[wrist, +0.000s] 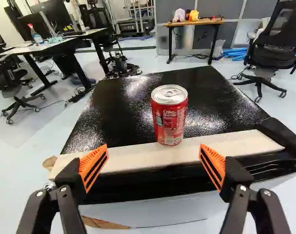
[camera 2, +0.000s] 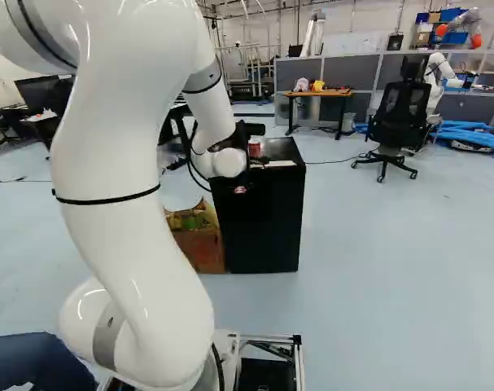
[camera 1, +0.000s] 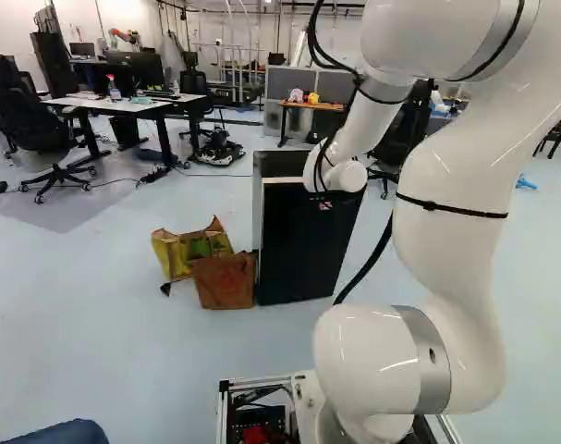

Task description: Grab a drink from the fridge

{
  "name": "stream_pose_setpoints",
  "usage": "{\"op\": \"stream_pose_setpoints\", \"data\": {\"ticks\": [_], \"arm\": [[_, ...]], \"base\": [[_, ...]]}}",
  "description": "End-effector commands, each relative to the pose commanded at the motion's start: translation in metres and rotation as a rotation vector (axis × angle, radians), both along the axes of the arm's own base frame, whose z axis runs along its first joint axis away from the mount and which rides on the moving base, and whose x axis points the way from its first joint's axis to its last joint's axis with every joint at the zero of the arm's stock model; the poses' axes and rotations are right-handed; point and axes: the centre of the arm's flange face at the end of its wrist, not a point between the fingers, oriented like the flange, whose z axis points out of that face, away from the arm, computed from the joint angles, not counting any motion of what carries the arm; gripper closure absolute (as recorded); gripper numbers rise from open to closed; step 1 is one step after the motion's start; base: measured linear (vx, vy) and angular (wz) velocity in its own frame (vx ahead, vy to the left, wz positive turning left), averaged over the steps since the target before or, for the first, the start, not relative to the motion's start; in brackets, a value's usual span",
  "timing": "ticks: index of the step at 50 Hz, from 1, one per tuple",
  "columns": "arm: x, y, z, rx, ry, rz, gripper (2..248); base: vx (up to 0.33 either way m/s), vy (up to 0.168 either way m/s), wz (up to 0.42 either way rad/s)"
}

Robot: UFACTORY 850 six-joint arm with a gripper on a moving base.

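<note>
Facing the red can (wrist: 169, 119) | hand (camera 2: 251, 145) open | fingers (wrist: 93, 166) spread wide

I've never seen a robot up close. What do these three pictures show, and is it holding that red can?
The machine is a white robot arm ending in a black gripper, a two-fingered hand with orange pads. Two pictures come from its base, behind the arm, left and right; the third looks from the wrist along the fingers. Ahead stands a black cabinet, presumably the fridge. On top, by the pale strip, the red can stands upright. Nothing is held: the fingers are open, with the can ahead of them.
</note>
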Motion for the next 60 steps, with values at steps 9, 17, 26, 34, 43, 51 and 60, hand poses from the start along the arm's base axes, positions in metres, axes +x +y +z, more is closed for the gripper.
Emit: {"op": "stream_pose_setpoints", "data": {"ticks": [9,17,26,34,43,51,60], "arm": [[0.004,-0.003,-0.006,0.005,-0.033,0.002,3],[0.008,-0.004,-0.011,0.009,-0.065,0.007,3],[0.011,-0.006,-0.017,0.013,-0.102,0.013,3],[0.013,-0.009,-0.022,0.017,-0.133,0.015,3],[0.014,-0.013,-0.026,0.019,-0.156,0.018,3],[0.016,-0.016,-0.024,0.016,-0.175,0.021,3],[0.018,-0.020,-0.024,0.014,-0.189,0.025,3]], "base": [[0.000,0.000,0.000],[0.000,0.000,0.000],[0.000,0.000,0.000],[0.000,0.000,0.000],[0.000,0.000,0.000],[0.000,0.000,0.000],[0.000,0.000,0.000]]}}
